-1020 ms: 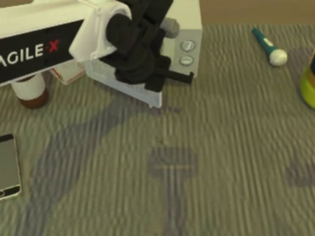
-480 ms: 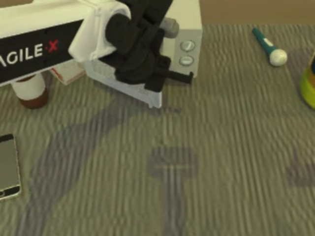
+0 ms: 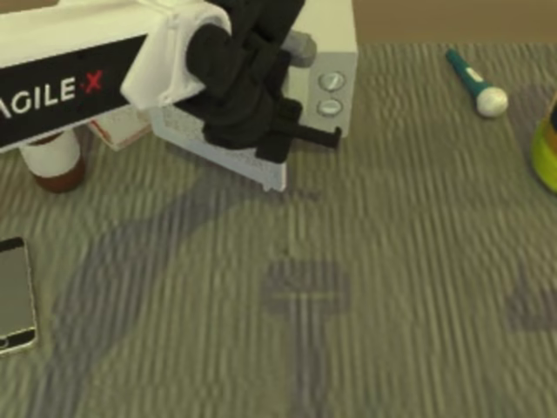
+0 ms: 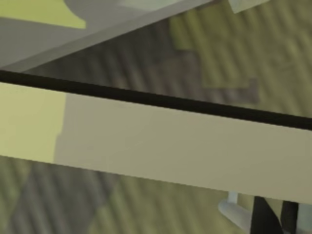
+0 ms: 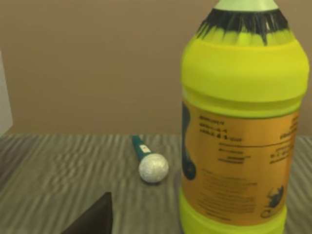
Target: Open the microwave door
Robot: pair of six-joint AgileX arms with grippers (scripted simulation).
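Left gripper (image 3: 291, 139) at the swung-out microwave door (image 3: 224, 153); jaw state not discernible. Likely a light, stiff hinged panel, best held at its free edge. Right arm out of the top view.

The near and middle worktop (image 3: 392, 287) lies open. At far left, the left arm (image 3: 78, 78) and the swung-out microwave door (image 3: 228, 155) block passage; a phone (image 3: 16, 294) sits at the left edge, a yellow bottle (image 3: 546, 148) at the right.
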